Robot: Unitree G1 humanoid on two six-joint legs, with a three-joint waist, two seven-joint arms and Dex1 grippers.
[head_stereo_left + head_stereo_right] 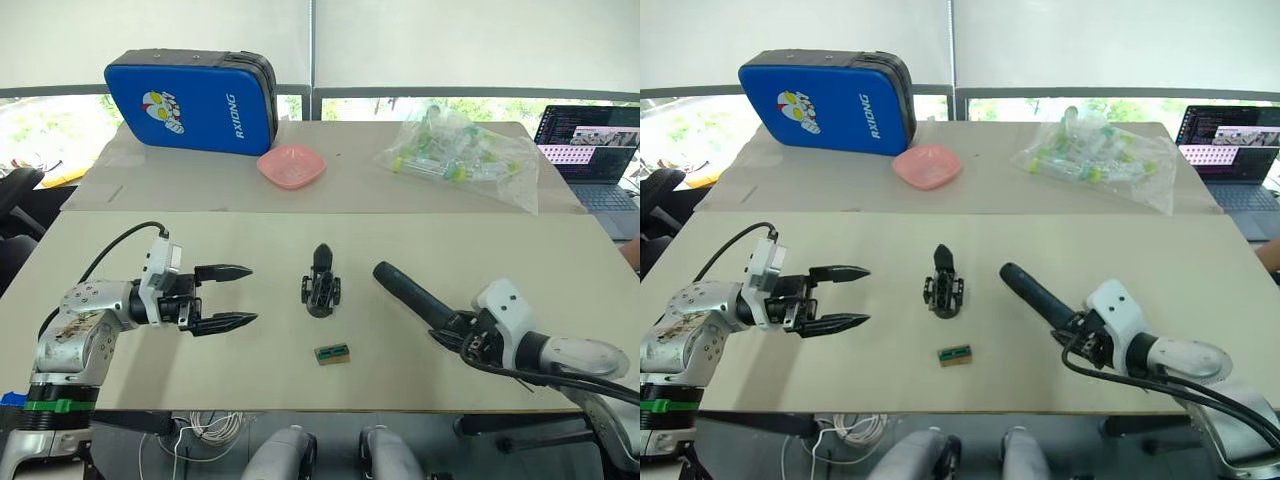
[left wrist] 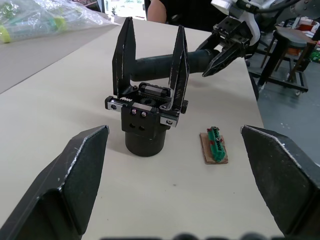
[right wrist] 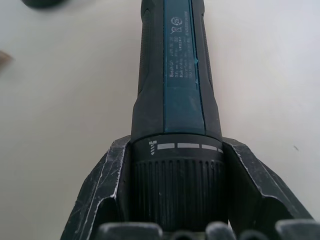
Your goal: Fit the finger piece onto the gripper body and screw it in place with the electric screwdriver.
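Centre of frame: gripper body [image 1: 322, 284], blocky black, rounded base, upright on matte beige table [image 1: 130, 240]. Right gripper [image 1: 462, 331] clenched on ribbed cylindrical screwdriver [image 1: 412, 292]. Left gripper [image 1: 222, 296]: jaws released.

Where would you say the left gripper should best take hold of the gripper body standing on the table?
Probably the round base of the gripper body, approached level from the robot's left. It stands upright with its fingers pointing up, so the low cylinder offers two opposed curved sides. The left gripper is open, already facing it, and the small green part lies apart.
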